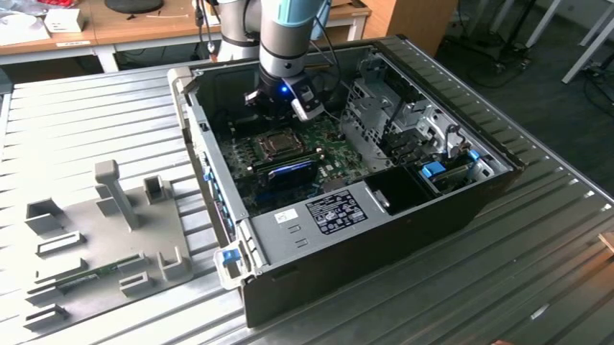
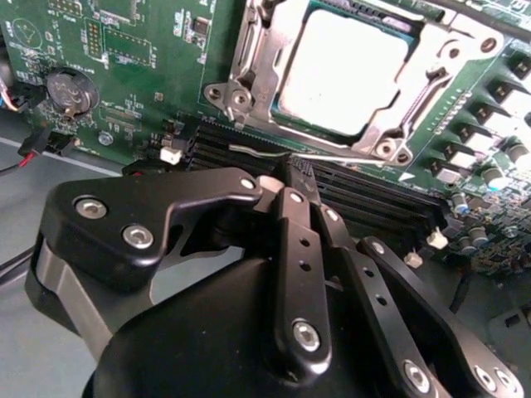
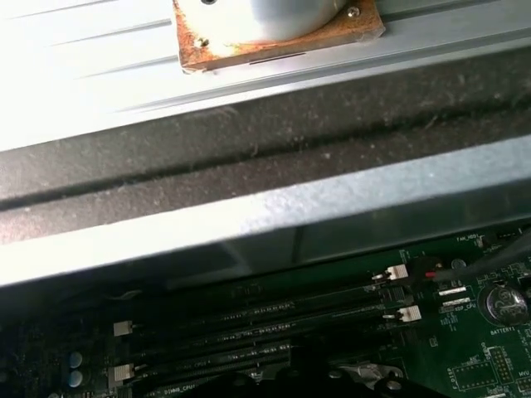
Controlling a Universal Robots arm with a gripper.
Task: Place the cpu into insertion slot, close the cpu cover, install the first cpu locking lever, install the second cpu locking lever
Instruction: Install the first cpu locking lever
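We see the cpu [image 2: 344,70] lying in the insertion slot [image 2: 235,95], with the cpu cover [image 2: 249,50] down around it. The gripper [image 2: 294,176] hangs just beside it, over the black memory slots [image 2: 373,195]. We cannot tell if its jaws are open. The computer case [image 1: 384,237] sits on the desk [image 1: 96,115].

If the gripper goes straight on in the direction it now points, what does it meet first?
Probably the long black memory slots beside the cpu cover: in the second wrist view the gripper tip lies over them. A thin metal lever runs close by, so depth leaves this unsure.
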